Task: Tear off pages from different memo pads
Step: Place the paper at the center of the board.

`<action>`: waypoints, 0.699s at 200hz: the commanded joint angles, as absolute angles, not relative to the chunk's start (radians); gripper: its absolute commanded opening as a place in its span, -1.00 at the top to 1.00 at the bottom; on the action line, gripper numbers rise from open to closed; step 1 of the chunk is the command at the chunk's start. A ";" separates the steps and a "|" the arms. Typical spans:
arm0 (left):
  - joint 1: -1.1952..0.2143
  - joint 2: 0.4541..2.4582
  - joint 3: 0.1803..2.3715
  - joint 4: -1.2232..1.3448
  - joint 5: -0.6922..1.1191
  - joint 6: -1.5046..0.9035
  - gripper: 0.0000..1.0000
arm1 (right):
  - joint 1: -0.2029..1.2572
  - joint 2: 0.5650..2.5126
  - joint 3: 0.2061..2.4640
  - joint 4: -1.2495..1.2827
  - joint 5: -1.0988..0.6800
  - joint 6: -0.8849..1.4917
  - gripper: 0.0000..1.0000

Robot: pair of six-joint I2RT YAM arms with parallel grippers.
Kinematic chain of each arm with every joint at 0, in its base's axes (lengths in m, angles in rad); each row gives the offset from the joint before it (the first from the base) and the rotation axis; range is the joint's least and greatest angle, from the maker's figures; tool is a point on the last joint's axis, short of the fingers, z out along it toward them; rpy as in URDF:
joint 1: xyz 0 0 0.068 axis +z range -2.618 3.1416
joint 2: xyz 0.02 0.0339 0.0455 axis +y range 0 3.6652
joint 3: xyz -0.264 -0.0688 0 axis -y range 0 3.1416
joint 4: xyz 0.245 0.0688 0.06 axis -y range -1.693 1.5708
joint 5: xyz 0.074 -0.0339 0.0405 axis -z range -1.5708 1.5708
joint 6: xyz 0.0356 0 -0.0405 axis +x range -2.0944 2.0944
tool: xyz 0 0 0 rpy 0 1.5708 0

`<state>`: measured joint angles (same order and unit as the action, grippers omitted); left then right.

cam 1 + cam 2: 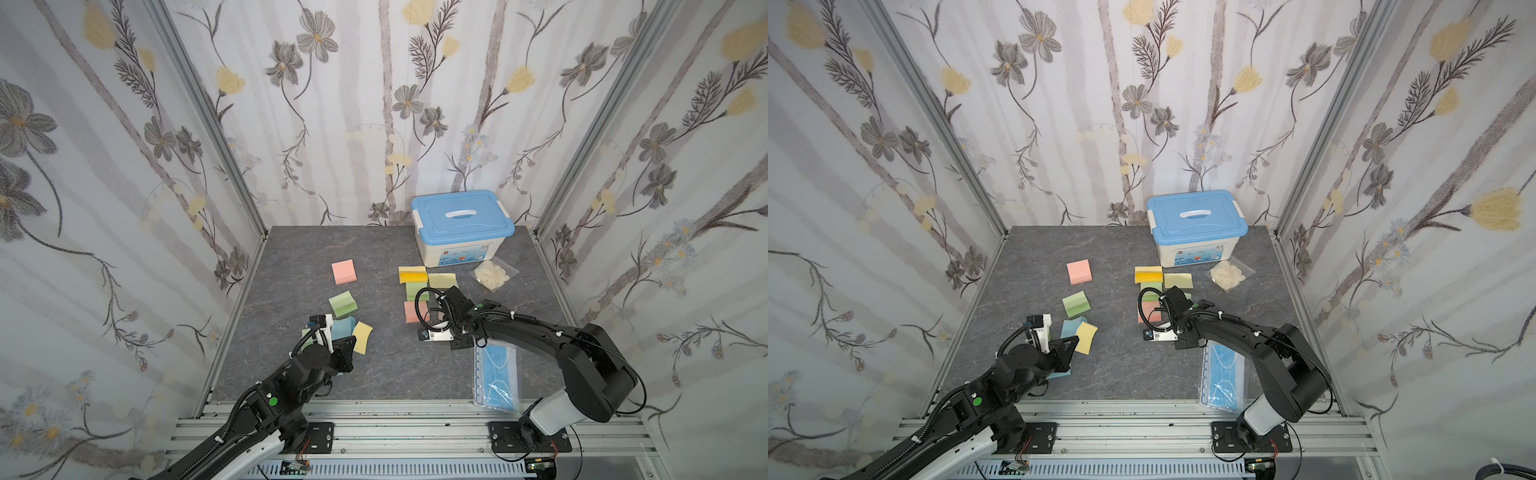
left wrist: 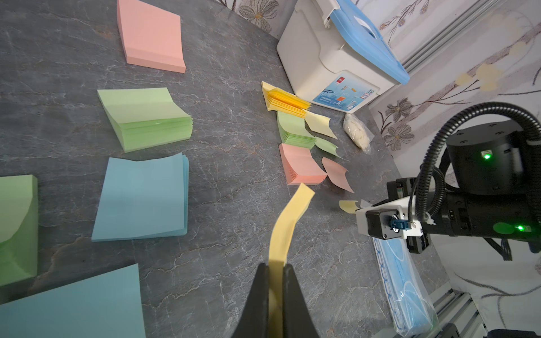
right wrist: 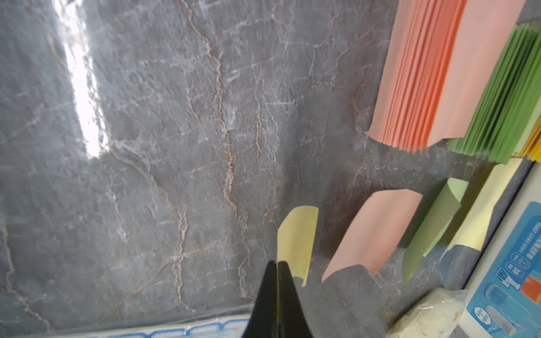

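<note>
- The memo pads sit on the gray table (image 1: 374,365) in two groups. A pink pad (image 1: 344,272), a green pad (image 1: 343,303) and a blue pad (image 2: 140,199) are on the left arm's side.
- A yellow pad (image 1: 412,274), a second green pad (image 2: 294,130) and a second pink pad (image 2: 300,165) make a row near the white box (image 1: 461,226) with the blue lid.
- Three loose pages lie just beside that row: a pale yellow sheet (image 2: 320,124), a green sheet (image 2: 326,145) and a pink sheet (image 2: 336,174).
- The left gripper (image 2: 275,267) is squeezed tight on a curled yellow page (image 2: 288,222) that sticks out over the table.
- The right gripper (image 3: 276,263) is squeezed tight on a small yellow page (image 3: 297,237), close to the pink sheet.
- A bag of blue face masks (image 1: 496,374) lies by the right arm.
</note>
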<state>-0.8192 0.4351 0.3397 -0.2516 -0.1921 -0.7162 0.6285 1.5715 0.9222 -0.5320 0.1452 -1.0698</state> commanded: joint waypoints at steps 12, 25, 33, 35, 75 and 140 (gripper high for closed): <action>-0.819 0.446 0.332 -0.173 -0.180 -0.783 1.00 | 0.621 1.596 0.927 -0.504 0.091 -1.051 0.95; -0.819 0.452 0.327 -0.162 -0.178 -0.795 1.00 | 0.621 1.596 0.927 -0.497 0.083 -1.044 0.88; -0.819 0.456 0.325 -0.157 -0.178 -0.801 1.00 | 0.621 1.626 0.927 -0.498 0.085 -1.037 0.82; -0.819 0.458 0.326 -0.155 -0.177 -0.803 1.00 | 0.621 1.628 0.927 -0.498 0.088 -1.033 0.80; -0.819 0.509 0.313 -0.099 -0.164 -0.843 1.00 | 0.626 1.615 0.965 -0.665 -0.018 -0.997 0.06; -0.821 0.705 0.316 0.082 -0.097 -0.972 1.00 | 0.635 1.610 1.069 -0.945 -0.170 -0.854 0.07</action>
<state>-0.8207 0.6518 0.3119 -0.0410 -0.1253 -0.8886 0.6312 1.6238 1.0256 -0.8139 -0.1024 -0.9417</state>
